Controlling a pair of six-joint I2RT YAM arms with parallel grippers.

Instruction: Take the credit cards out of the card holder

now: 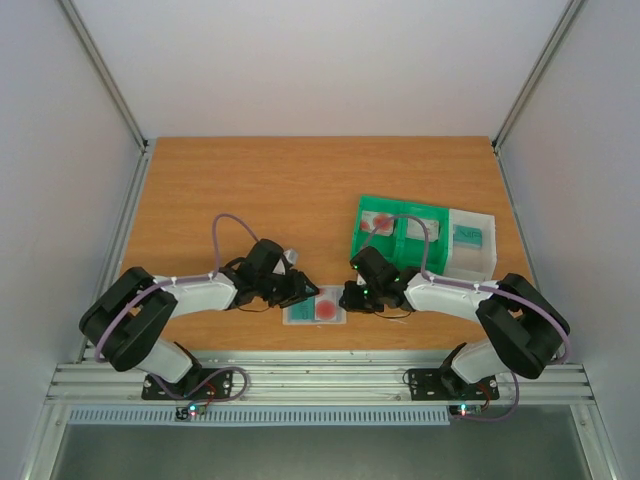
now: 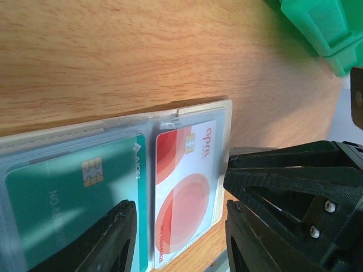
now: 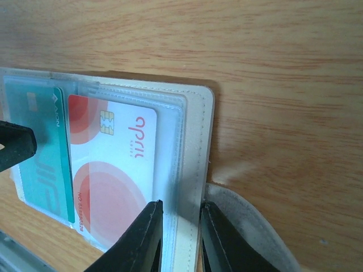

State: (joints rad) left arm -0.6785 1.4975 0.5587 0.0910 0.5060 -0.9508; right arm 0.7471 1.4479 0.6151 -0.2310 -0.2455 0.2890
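Start at the right gripper [image 3: 181, 224]: its two black fingers [image 3: 142, 243] sit close together with only a narrow slot between them. In that slot runs the cream border of the flat translucent blue-grey plastic card holder [image 3: 195, 130]. One finger lies over the clear pocket's edge, the other over the small greyish corner tab [image 3: 249, 221]. Clamped, or merely pressing down? Can't tell from here. The placement reads as an anchor, though, so the sleeve won't slide when a card is pulled.

Over to the left gripper [image 2: 178, 232]: fingers [image 2: 110, 241] partly open and holding nothing. They straddle the pocket that holds the white plastic card with red circles [image 2: 187, 187], which looks like lining up for the draw. In the neighbouring pocket sits the teal plastic card [image 2: 62, 192], chip showing. Both cards are inside their pockets.

Wider out, the holder lies flat on the brown wooden table [image 1: 250, 180], near its front edge and between the two arms. Beyond the right arm stands the green plastic compartment tray [image 1: 405, 203], with the clear plastic box [image 1: 470, 265] against its right side. These are likely drop spots, and each seems to hold something card-like.
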